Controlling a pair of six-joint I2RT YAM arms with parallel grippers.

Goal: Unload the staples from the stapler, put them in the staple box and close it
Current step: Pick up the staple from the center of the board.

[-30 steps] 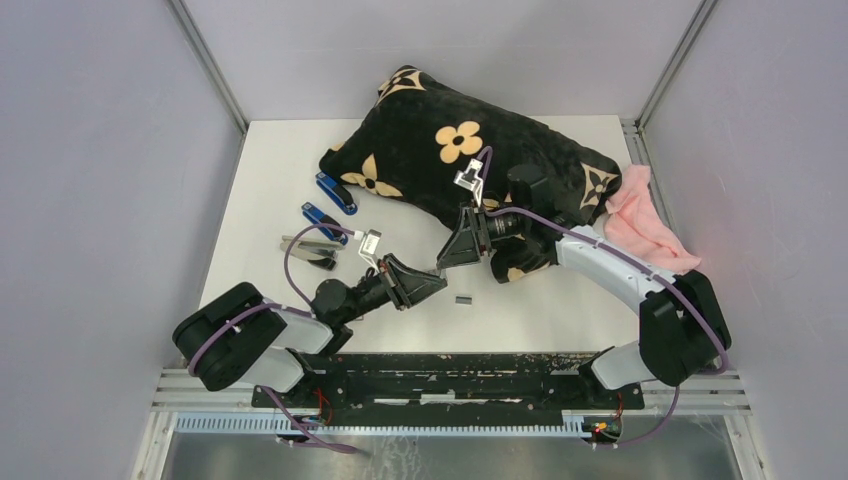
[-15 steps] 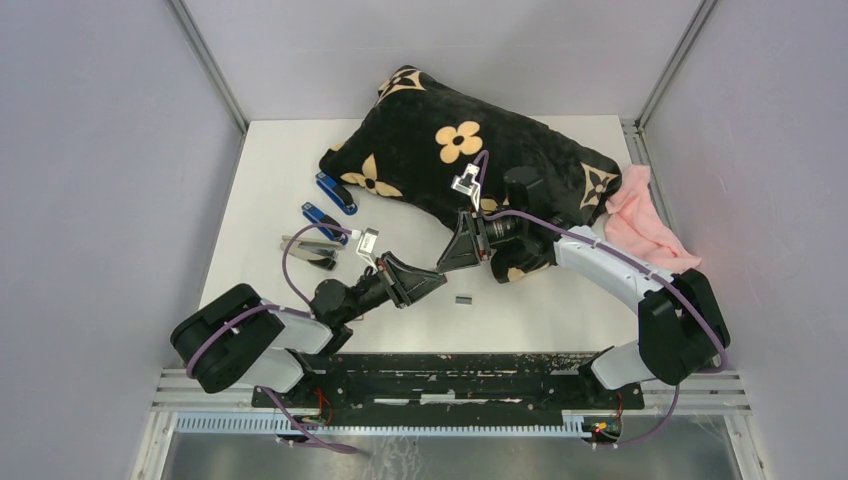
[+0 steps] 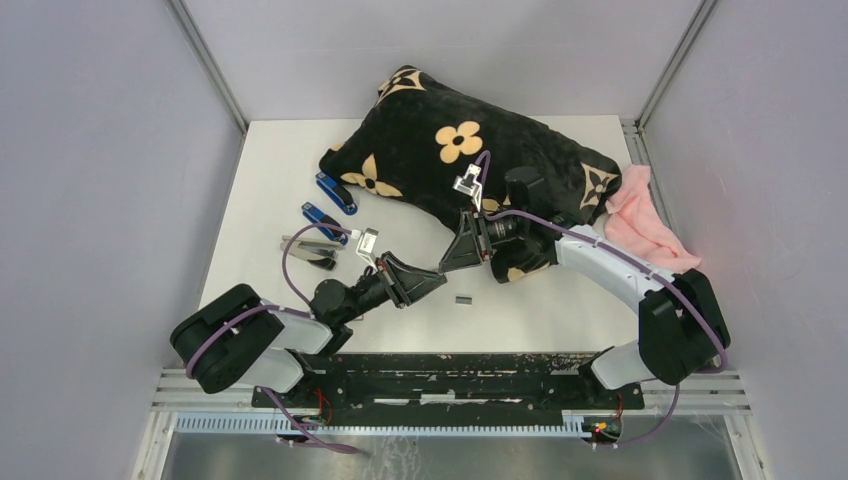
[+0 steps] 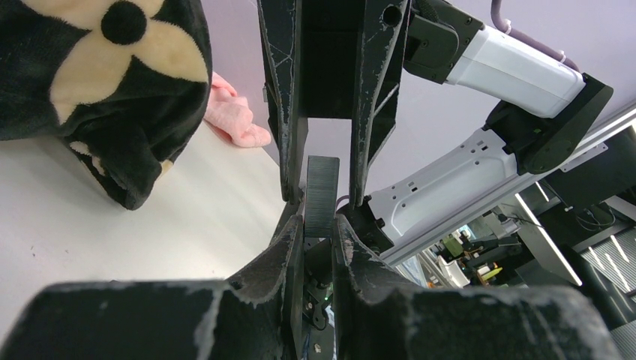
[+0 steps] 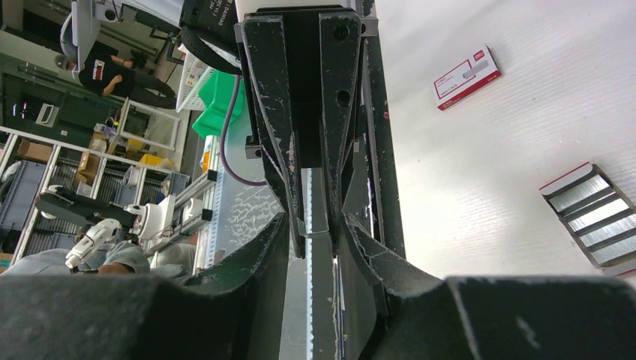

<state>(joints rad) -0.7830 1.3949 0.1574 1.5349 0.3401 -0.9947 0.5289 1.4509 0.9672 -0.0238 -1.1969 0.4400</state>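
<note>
Staples [image 4: 322,196] — right jaws have narrowed around them since.

Grey ridged strip of staples [image 4: 321,196] raised above the middle of the table [image 3: 560,300], open box of strips flat near front edge, stapler [image 3: 310,250] open near left edge

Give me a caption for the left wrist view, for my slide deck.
Grey staple strip clamped in the left jaws, the right jaws straddling its far end, flower-patterned pillow behind.

The white table [image 3: 270,180] bears a flowered cushion [image 3: 440,150], pink cloth [image 3: 640,215], blue staplers [image 3: 337,193], a box of staple strips [image 3: 463,299].
</note>
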